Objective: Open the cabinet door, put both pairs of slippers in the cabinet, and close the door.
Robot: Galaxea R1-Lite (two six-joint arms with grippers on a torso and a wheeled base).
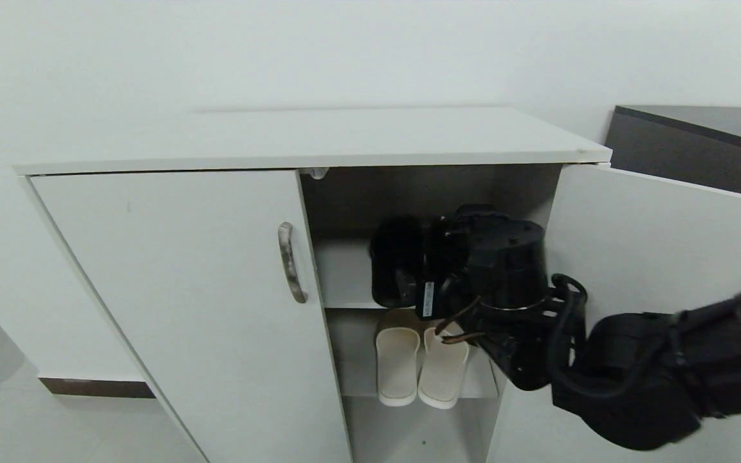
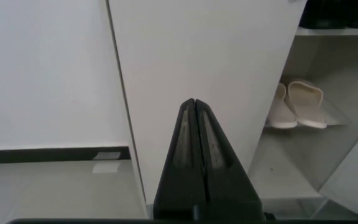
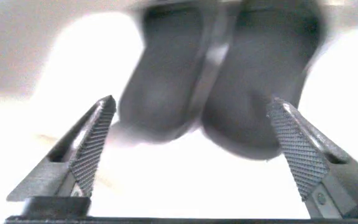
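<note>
A white cabinet (image 1: 319, 138) stands with its right door (image 1: 653, 244) swung open and its left door (image 1: 184, 289) closed. A black pair of slippers (image 1: 395, 267) lies on the upper shelf, and a cream pair (image 1: 419, 366) rests on the shelf below. My right gripper (image 3: 191, 109) is open inside the cabinet. Its fingers stand apart just in front of the black slippers (image 3: 222, 81) and hold nothing. My left gripper (image 2: 194, 102) is shut and empty, low in front of the closed left door (image 2: 197, 56). The cream slippers (image 2: 300, 104) lie off to its side.
The left door carries a metal handle (image 1: 290, 263) near its inner edge. A dark piece of furniture (image 1: 698, 141) stands behind the open right door. Bare floor (image 2: 55, 193) lies left of the cabinet, along a dark skirting board (image 2: 42, 154).
</note>
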